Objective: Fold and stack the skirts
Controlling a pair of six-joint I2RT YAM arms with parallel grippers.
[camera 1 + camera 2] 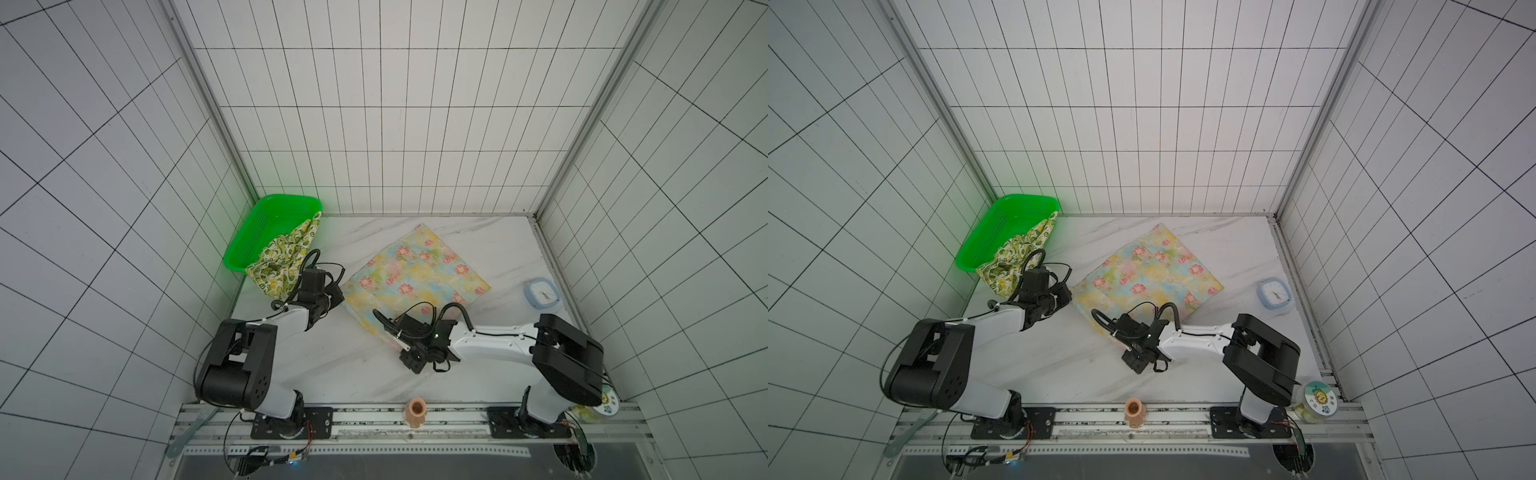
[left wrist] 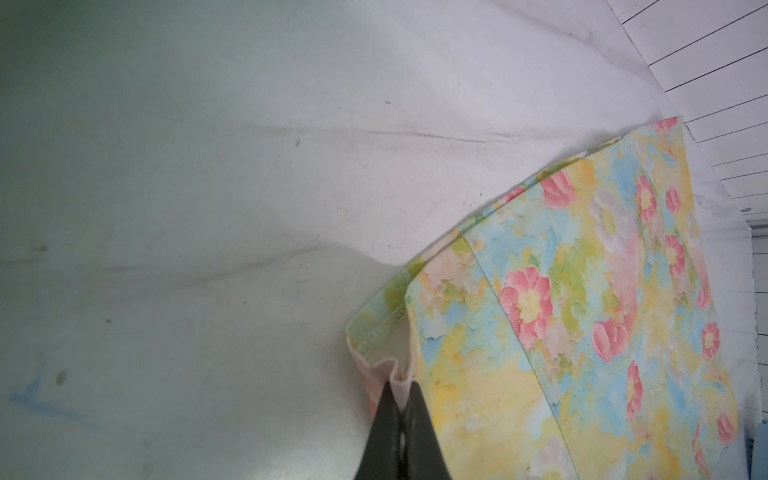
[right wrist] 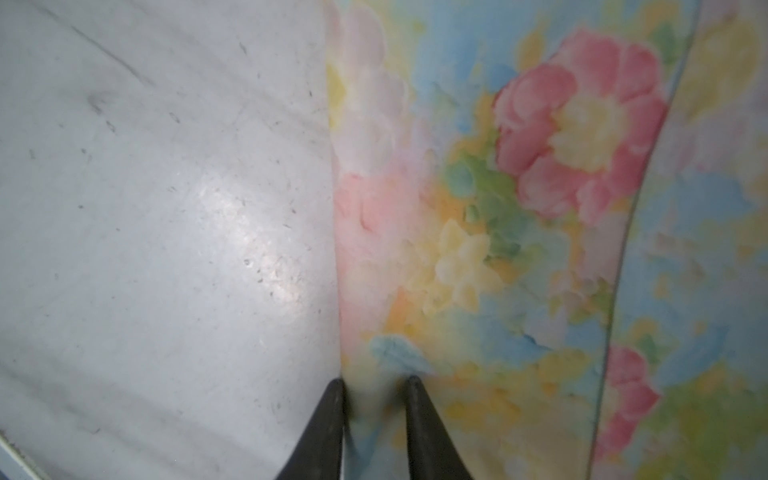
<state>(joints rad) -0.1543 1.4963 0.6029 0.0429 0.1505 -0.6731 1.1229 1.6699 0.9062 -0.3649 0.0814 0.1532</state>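
The pastel skirt with pink flowers (image 1: 415, 270) (image 1: 1150, 270) lies flat on the white marble table (image 1: 332, 365). My left gripper (image 2: 400, 388) (image 1: 341, 297) is shut on a bunched corner of the pastel skirt (image 2: 540, 332) at its left end. At that skirt's near corner, my right gripper (image 3: 376, 382) (image 1: 395, 340) has its jaws apart, one fingertip (image 3: 409, 386) over the pastel skirt (image 3: 519, 208) and the other at its edge. The lemon-print skirt (image 1: 282, 262) (image 1: 1013, 257) hangs crumpled out of the green basket (image 1: 257, 224) (image 1: 992, 224).
A pale blue square clock (image 1: 542, 294) (image 1: 1275, 294) sits near the table's right edge. On the front rail stand a peach cup (image 1: 417, 411) and, at the right, a lidded jar (image 1: 1318, 401). Tiled walls enclose three sides.
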